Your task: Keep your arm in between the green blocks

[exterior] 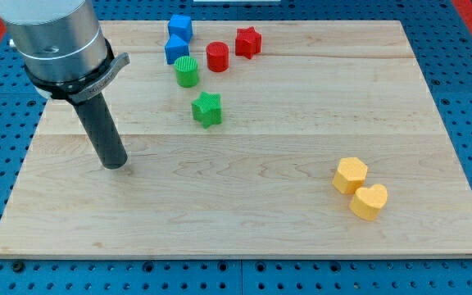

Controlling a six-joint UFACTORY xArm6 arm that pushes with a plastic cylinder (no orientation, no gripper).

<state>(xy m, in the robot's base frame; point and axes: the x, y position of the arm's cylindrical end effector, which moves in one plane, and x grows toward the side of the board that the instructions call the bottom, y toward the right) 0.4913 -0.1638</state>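
Resting left of the green star (207, 109) and green cylinder (187, 72), my tip (115, 165) carries no hand.

Two green blocks lie in the upper middle-left part of the tabletop, nearer its top edge than its bottom edge. The green cylinder (187, 72) stands upright, its ribbed round top facing up. The green star (207, 109) lies flat just below it and slightly toward the view's right, a small gap between them. My tip (115, 164) rests on the tabletop well apart from both, toward the left edge and lower than the star, not between them.
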